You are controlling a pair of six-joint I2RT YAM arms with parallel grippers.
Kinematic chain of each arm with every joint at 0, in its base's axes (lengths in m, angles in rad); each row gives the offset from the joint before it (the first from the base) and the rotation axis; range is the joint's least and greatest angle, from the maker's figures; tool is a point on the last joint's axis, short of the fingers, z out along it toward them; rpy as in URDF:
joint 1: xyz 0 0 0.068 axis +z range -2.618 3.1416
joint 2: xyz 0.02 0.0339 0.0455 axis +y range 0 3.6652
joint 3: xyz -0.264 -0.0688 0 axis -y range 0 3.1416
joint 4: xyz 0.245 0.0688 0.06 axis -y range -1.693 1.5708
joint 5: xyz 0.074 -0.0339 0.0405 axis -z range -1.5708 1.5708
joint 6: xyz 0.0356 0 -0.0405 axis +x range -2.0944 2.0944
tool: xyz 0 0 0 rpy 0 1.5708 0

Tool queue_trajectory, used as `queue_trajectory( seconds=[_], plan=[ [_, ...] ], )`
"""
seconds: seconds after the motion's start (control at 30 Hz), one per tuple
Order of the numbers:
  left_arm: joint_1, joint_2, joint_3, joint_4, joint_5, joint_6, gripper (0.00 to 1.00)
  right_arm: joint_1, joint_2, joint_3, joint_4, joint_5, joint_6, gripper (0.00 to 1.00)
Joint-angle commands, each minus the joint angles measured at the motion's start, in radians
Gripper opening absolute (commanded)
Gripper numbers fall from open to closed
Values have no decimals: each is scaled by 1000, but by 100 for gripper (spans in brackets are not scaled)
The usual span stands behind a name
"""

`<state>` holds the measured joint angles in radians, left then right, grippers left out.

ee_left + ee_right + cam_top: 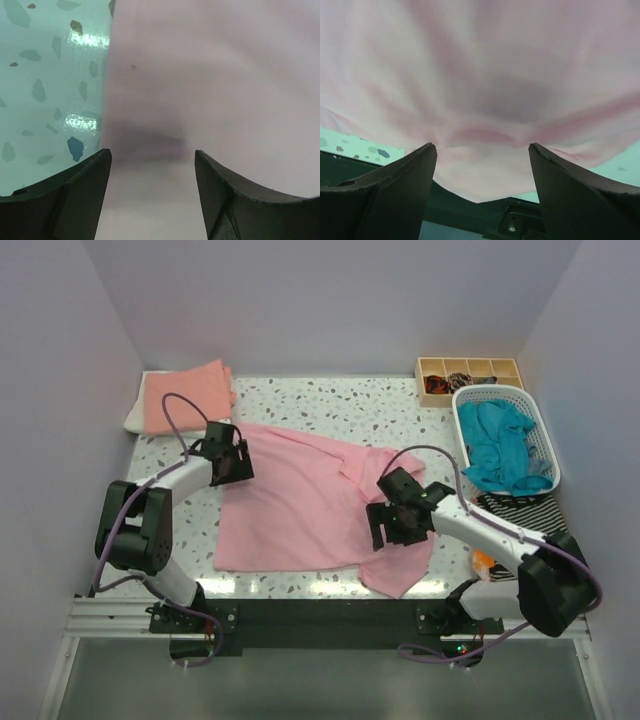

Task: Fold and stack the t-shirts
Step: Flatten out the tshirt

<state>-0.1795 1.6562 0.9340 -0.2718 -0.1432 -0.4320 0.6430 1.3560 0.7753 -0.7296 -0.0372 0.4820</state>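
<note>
Right, the speckled worktop (330, 400) fills the scene, and spread across its middle is the pink tee (290, 500), lying mostly flat with its lower right corner rumpled and reaching the near edge. Off to the right stands a white basket (497, 390), and a teal tee (500, 445) is heaped inside it, crumpled. At the far left corner a salmon tee (185, 395) lies folded, resting on a white tee (135, 415) that peeks out along its left side. Just in front of the basket there's a striped cloth (520, 510), partly hidden by the right arm. Behind the basket, against the back wall, sits a small divided box (470, 368) with dark bits in its compartments. Now the arms: the left gripper (151, 151) is down at the pink tee's upper left edge, fingers spread wide, released, with only fabric showing between them. The right gripper (482, 145) is at the rumpled lower right part, jaws likewise parted and unclenched, with pink cloth bunched in folds across the gap between its fingers.
</note>
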Motion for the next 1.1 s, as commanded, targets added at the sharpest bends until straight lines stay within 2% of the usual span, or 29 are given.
queue_trajectory(
  seconds=[0.0, 0.07, 0.1, 0.23, 0.47, 0.6, 0.73, 0.93, 1.07],
  plan=[
    [-8, -136, -18, 98, 122, 10, 72, -8, -132, 141, -25, 261, 23, 86],
    [-8, -179, -27, 137, 137, -7, 73, -29, -126, 182, 28, 328, 21, 89],
    [-8, -187, -26, 152, 167, -14, 73, -81, -120, 205, 60, 315, 26, 89],
    [-8, -161, 18, 183, 165, -17, 73, -244, -16, 193, 240, 113, 99, 81],
    [-8, -76, 86, 203, 203, -43, 73, -321, 121, 191, 445, -98, 248, 74],
    [-6, -59, 91, 197, 217, -40, 73, -319, 146, 156, 489, -150, 326, 70],
    [-6, -47, 98, 183, 209, -28, 73, -319, 138, 142, 463, -161, 348, 68],
    [-5, -21, 108, 178, 200, -27, 73, -319, 75, 113, 397, -118, 346, 68],
    [-6, -7, 109, 181, 203, -31, 73, -319, 84, 79, 417, -112, 348, 68]
  ],
)
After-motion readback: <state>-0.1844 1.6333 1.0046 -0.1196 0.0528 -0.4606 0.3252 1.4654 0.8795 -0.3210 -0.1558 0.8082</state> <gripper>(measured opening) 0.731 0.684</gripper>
